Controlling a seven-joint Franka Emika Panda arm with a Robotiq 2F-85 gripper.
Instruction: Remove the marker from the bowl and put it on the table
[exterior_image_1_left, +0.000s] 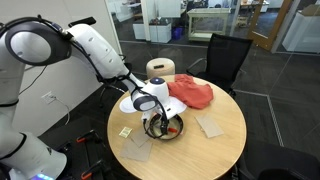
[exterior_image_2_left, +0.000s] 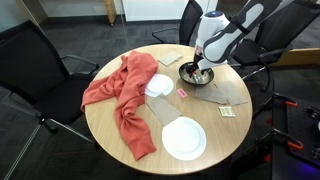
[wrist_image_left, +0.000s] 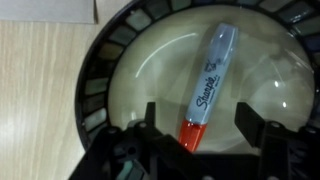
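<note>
In the wrist view our gripper (wrist_image_left: 198, 120) stands wide open and holds nothing, its fingers (wrist_image_left: 149, 118) flanking the marker (wrist_image_left: 208, 75) at its red end. The marker lies inside the bowl (wrist_image_left: 100, 95), running from 6 toward 1 o'clock. The bowl sits on the desk (wrist_image_left: 40, 90). In an exterior view a red cloth (exterior_image_2_left: 120, 95) lies at its 9 o'clock.

Black office chairs (exterior_image_2_left: 40, 60), dark carpet (exterior_image_2_left: 90, 25)

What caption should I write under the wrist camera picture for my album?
Open jaws straddle the red end of a Sharpie marker lying in the dark-rimmed bowl on the wooden table.
</note>
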